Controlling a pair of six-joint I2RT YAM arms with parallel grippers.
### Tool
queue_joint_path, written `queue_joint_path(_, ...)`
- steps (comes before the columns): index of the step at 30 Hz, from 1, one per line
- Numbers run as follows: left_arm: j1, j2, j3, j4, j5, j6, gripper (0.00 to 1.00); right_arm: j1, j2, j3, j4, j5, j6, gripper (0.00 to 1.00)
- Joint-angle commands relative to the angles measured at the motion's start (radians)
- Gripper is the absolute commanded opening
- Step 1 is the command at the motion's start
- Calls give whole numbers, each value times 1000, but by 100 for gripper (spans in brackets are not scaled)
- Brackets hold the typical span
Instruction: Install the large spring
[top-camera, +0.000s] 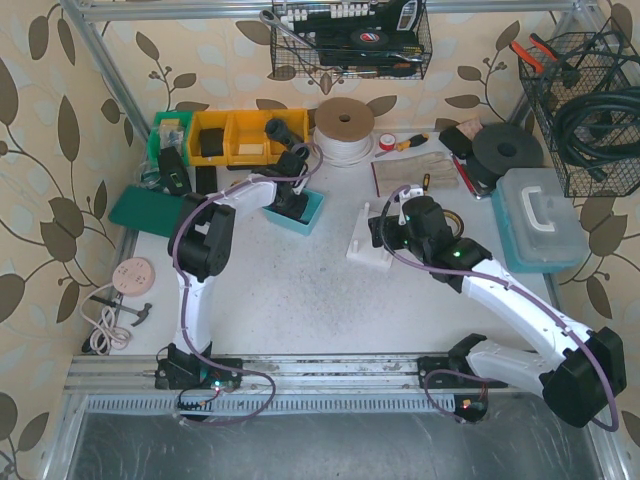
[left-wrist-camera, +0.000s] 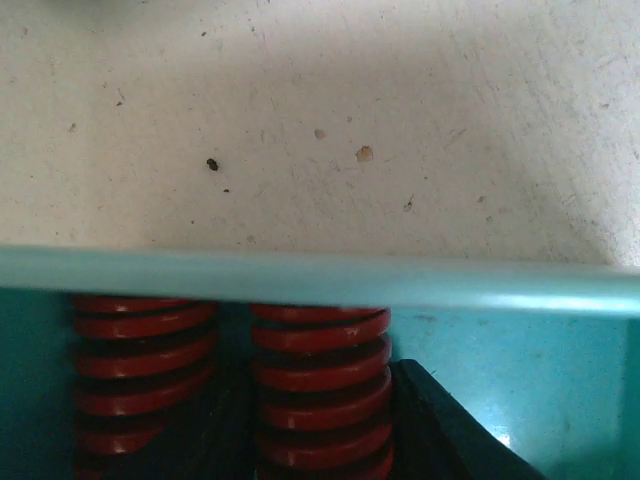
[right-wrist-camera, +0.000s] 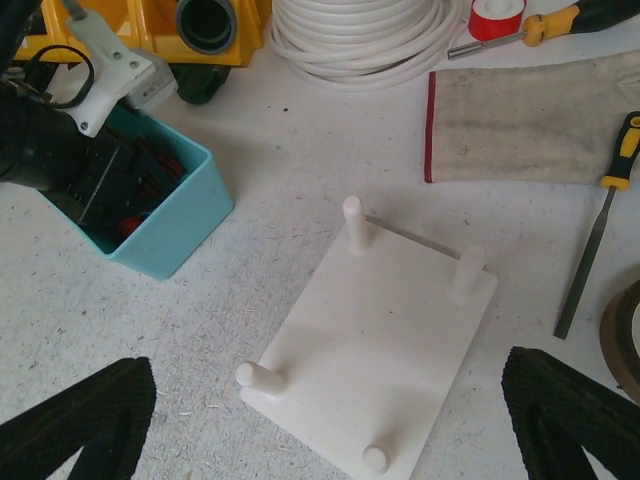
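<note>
My left gripper (top-camera: 291, 203) reaches down into the teal bin (top-camera: 312, 218). In the left wrist view its black fingers (left-wrist-camera: 445, 430) sit tight on either side of a large red spring (left-wrist-camera: 320, 370), just behind the bin's rim (left-wrist-camera: 320, 280). A second red spring (left-wrist-camera: 140, 350) lies beside it on the left. The white base plate (right-wrist-camera: 385, 340) with four upright pegs lies on the table, also seen in the top view (top-camera: 366, 250). My right gripper (right-wrist-camera: 328, 398) hangs open and empty above the plate's near edge, its fingers (right-wrist-camera: 95, 410) wide apart.
The teal bin (right-wrist-camera: 170, 225) is left of the plate. Yellow bins (top-camera: 235, 135) and a white cord coil (top-camera: 343, 130) stand at the back. A cloth (right-wrist-camera: 530, 110) and a chisel (right-wrist-camera: 598, 215) lie right of the plate. A clear plastic case (top-camera: 540, 218) stands at the right.
</note>
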Motion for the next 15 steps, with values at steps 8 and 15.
queue_joint_path(8, -3, -21, -38, -7, 23, -41, 28, 0, -30, -34, 22, 19, -6, 93)
queue_joint_path(15, -3, -127, -7, 9, 29, -15, 6, 1, -32, -33, 21, 19, -5, 93)
